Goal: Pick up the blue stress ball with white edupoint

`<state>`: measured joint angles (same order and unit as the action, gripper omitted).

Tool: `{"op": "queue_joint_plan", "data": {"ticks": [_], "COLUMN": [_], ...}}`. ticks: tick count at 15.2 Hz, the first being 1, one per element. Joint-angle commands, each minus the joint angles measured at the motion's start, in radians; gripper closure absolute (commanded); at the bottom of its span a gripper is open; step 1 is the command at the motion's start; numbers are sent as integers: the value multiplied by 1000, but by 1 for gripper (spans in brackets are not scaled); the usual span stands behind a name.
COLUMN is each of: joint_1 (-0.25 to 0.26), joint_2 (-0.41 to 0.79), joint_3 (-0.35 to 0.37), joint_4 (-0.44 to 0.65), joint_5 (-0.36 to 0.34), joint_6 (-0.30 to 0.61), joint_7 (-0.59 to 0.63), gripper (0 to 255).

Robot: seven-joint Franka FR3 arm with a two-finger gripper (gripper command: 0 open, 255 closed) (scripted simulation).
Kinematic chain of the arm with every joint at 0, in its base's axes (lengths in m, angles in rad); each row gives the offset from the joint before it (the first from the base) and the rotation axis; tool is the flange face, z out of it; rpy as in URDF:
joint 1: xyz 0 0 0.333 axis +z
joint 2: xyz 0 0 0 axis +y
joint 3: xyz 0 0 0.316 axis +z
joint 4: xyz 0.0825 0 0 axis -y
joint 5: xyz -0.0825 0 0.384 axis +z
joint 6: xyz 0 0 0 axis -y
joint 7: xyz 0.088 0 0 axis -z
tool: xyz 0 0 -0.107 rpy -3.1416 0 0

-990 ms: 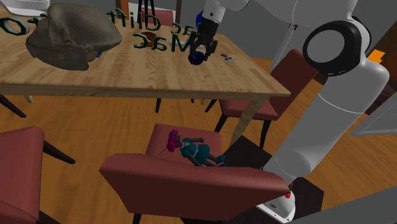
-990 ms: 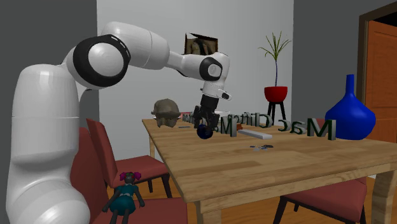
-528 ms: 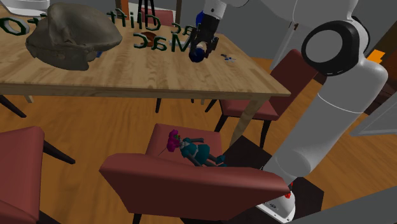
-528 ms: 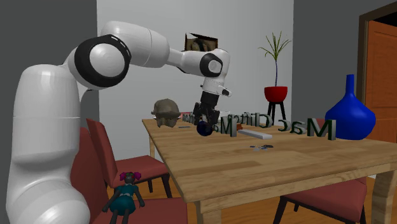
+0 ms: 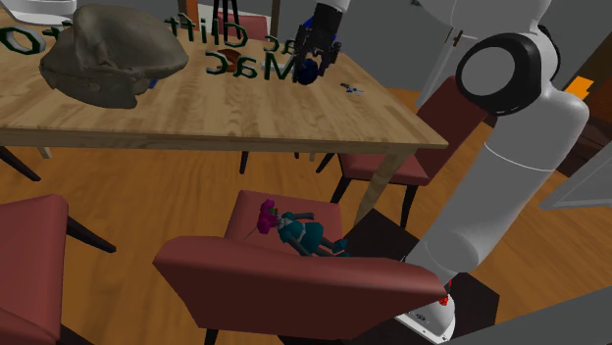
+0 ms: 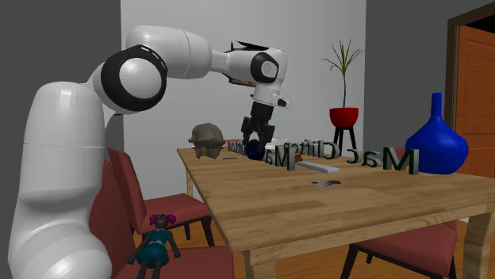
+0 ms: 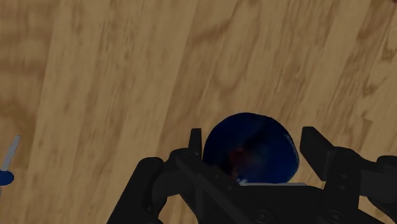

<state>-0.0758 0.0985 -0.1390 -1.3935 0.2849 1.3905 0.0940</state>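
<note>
- The table (image 5: 206,118) has a light wooden top with clear grain, on legs of the same wood.
- A lumpy grey-brown hat (image 5: 113,49) sits on it at the shoulder view's far left.
- Dark green standing letters (image 6: 341,155) run in a row along the top.
- A big blue vase (image 6: 436,141) stands at the second exterior view's right end, just beside the last letter.
- A flat white bar (image 6: 317,167) lies near the letters.
- A small grey piece (image 6: 325,184) lies nearer the edge.

The gripper (image 5: 316,63) clasps the blue ball (image 5: 310,71) above the wooden table (image 5: 196,110)
</note>
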Motion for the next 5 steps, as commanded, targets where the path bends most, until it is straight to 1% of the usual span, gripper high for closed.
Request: {"op": "queue_joint_plan", "data": {"ticks": [1, 3, 5], "joint_1": [-1, -3, -4], "joint_2": [11, 25, 26], "joint_3": [0, -1, -1], "joint_4": [45, 91, 95], "joint_5": [3, 7, 8], "joint_6": [-33, -65, -67], "joint_7": [9, 16, 16], "gripper": [255, 255, 255]}}
